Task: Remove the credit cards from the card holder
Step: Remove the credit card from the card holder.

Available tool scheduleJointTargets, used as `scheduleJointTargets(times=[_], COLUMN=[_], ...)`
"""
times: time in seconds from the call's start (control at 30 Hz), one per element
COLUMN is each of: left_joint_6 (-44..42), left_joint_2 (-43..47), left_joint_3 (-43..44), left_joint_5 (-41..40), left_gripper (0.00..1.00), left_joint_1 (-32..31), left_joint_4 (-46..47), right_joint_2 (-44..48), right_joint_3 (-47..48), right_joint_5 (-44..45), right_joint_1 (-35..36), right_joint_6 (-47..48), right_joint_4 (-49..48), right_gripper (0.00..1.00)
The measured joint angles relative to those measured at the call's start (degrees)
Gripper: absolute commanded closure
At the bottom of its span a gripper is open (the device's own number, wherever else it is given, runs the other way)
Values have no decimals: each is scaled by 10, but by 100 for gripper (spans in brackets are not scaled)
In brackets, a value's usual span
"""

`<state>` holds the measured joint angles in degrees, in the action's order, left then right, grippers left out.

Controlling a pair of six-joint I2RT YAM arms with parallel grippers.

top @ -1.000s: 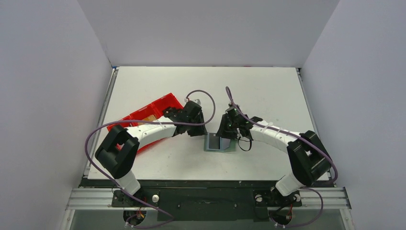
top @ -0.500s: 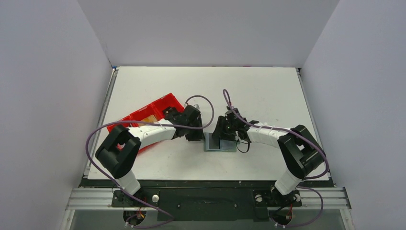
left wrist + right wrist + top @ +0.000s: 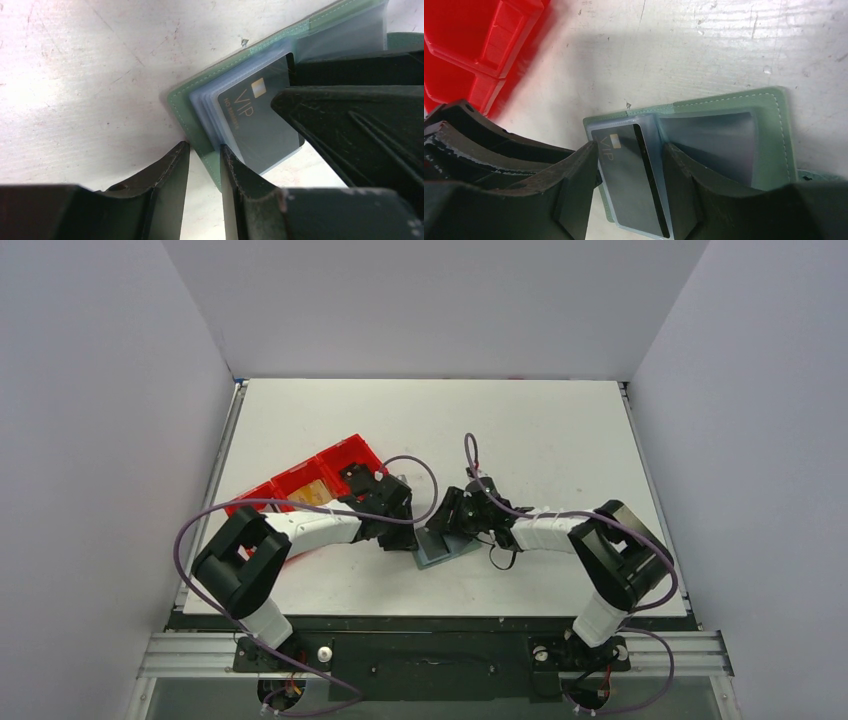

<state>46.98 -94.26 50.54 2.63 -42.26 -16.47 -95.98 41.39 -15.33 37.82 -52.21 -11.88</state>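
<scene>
To my left, a red three-compartment tray [image 3: 352, 448] lies slantwise on the white counter [image 3: 540, 430], near its left edge. Close up, the counter is scuffed, with fine scratches and small dark specks. Plain pale walls [image 3: 430, 300] enclose it on three sides. A metal rail [image 3: 440, 650] runs along its near edge.

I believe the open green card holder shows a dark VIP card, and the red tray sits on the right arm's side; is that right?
Not quite: the red tray sits on the left arm's side, as the top external view shows. The open green card holder does show a dark VIP card.
</scene>
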Motion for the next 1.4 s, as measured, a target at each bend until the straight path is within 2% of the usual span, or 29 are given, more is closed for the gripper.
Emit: scheduleJointTargets(times=[0.17, 0.67, 0.73, 0.9, 1.13, 1.4], left_joint_6=[4, 0, -2, -7, -8, -7], left_joint_2=[6, 16, 25, 31, 13, -19], left_joint_3=[-8, 4, 11, 32, 36, 37], left_joint_5=[0, -5, -5, -5, -4, -4], left_gripper=[74, 73, 74, 78, 87, 92], left_joint_1=[0, -9, -13, -19, -23, -30], left_joint_4=[0, -18, -24, -27, -25, -21], right_joint_2=[23, 91, 97, 105, 105, 96], right_joint_3=[-35, -81, -81, -81, -82, -84], right_joint_5=[0, -11, -11, -12, -17, -21], right_joint_1=[4, -11, -12, -11, -11, -11], right_joint_6=[-28, -28, -23, -13, -12, -19], right_joint_4=[-23, 24, 38, 61, 68, 53], right_gripper=[52, 50, 51, 63, 64, 68])
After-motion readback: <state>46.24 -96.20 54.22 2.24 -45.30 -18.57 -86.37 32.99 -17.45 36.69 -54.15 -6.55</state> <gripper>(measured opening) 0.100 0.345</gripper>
